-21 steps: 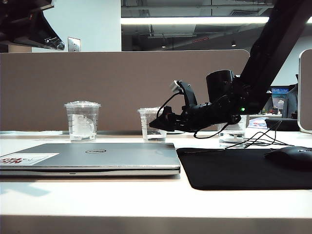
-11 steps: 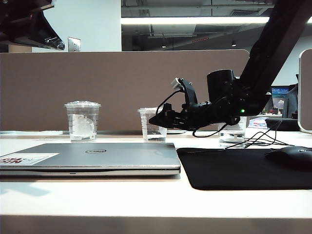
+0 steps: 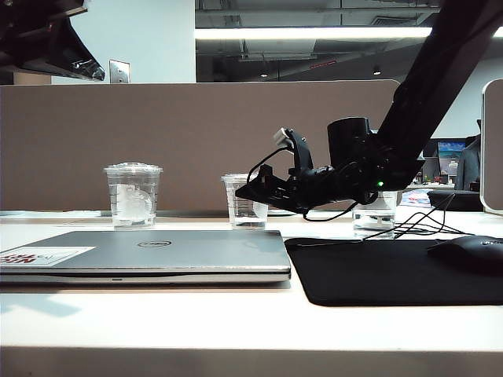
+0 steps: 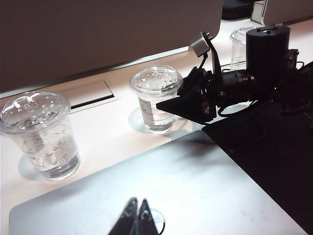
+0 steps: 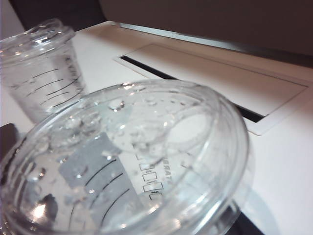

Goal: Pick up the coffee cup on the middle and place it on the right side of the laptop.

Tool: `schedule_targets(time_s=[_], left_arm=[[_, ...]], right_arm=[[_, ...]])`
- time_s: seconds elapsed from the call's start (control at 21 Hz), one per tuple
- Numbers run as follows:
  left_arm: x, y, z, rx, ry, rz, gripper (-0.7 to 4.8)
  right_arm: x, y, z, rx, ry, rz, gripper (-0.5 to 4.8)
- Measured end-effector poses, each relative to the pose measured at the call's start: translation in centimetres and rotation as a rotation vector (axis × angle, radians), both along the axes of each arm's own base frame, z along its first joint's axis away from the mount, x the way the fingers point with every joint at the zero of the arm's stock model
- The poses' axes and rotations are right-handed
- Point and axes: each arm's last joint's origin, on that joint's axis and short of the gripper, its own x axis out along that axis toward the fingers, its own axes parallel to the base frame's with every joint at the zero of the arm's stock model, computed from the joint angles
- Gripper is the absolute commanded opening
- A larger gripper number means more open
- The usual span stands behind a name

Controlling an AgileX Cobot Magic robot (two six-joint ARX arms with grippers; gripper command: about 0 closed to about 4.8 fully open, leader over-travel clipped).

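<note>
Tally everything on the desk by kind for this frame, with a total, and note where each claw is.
Clear lidded cups: 3 (logo cup, coffee cup, far cup)
Laptop: 1
Black mat: 1
Mouse: 1
Total: 6
Right claw: open, at the coffee cup. Left claw: over the laptop, apparently shut.

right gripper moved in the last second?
Yes. The right gripper has shifted left and slightly up, further across the coffee cup, which has stayed put.

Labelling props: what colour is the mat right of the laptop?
Black; the mat shows best in the exterior view.
</note>
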Motion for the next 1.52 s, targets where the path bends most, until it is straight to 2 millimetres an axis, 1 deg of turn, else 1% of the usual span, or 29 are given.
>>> schedule_targets(time_s=[0.29,0.52,0.71,0.95,1.43,1.52], left_arm=[[0.0,0.0,0.0,0.0,0.0,0.0,-0.05],[0.0,0.0,0.0,0.0,-0.001,0.0,-0.05],[0.0,0.0,0.0,0.0,0.0,0.0,-0.05],[0.0,0.0,0.0,0.0,0.0,0.0,-0.05],[0.0,0.0,0.0,0.0,0.0,0.0,-0.05],[0.0,0.0,0.0,0.0,0.0,0.0,-0.05]], right_arm=[[-0.1,0.1,-0.5,0.006,0.006,0.046,4.79],[-0.1,0.2,-1.3,0.001,0.029,0.05,4.79],[-0.1,0.4,-1.2,0.003,0.022,0.053,4.79],[-0.4,1.2,-1.2,0.003,0.02,0.065,4.79],[-0.3,1.2,-1.2,0.013,0.04,0.029,4.78],[-0.3,1.2,-1.2,0.014,0.042,0.028,4.38]])
